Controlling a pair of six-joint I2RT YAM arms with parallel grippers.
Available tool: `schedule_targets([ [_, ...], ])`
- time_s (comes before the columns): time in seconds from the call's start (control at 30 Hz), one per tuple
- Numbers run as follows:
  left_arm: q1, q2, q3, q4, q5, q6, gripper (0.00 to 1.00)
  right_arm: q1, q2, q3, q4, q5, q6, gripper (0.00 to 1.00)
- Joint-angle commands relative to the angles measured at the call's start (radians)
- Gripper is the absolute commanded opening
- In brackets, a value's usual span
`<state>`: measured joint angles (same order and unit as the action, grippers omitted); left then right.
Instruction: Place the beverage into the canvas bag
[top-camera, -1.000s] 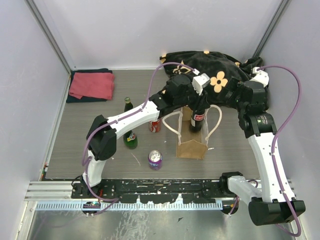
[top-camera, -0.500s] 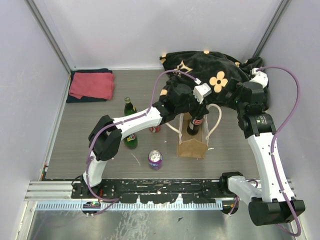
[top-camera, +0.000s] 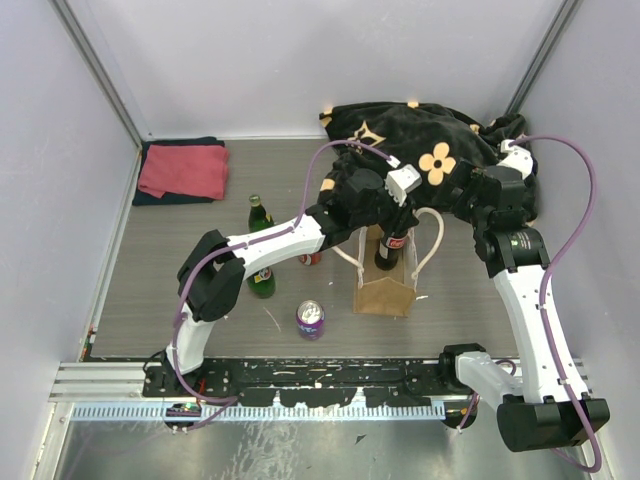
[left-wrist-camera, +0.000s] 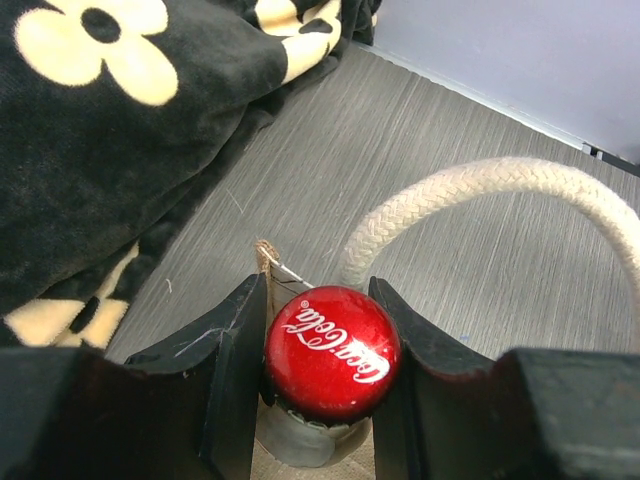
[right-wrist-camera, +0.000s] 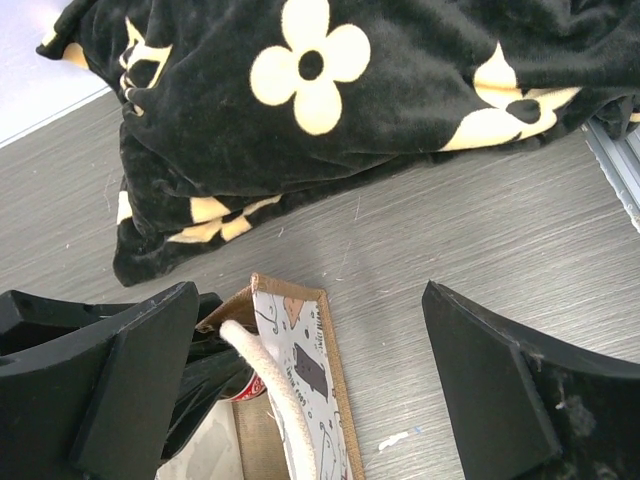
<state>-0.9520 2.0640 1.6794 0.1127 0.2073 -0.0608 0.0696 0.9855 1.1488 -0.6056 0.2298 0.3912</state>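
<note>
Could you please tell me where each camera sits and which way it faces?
Top external: above and behind the bases, looking down at the table; both arms show.
Left wrist: on the left arm, looking down past its jaws, shut on the bottle, to a rope handle.
Right wrist: on the right arm, looking down between its open jaws at the canvas bag.
Shared: both wrist views show the flowered blanket.
</note>
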Motion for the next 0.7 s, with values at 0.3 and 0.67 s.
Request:
schedule_targets([
  [0.3, -0.001, -0.022, 0.081, 0.169, -0.037, -0.031, 0.0, -0.004, -0.024, 0.0, 0.052, -0.003, 0.001, 1.0],
  [0.67, -0.001, -0.019, 0.098, 0.206, -0.053, -0.024, 0.0, -0.004, -0.024, -0.015, 0.055, -0.003, 0.011, 1.0],
])
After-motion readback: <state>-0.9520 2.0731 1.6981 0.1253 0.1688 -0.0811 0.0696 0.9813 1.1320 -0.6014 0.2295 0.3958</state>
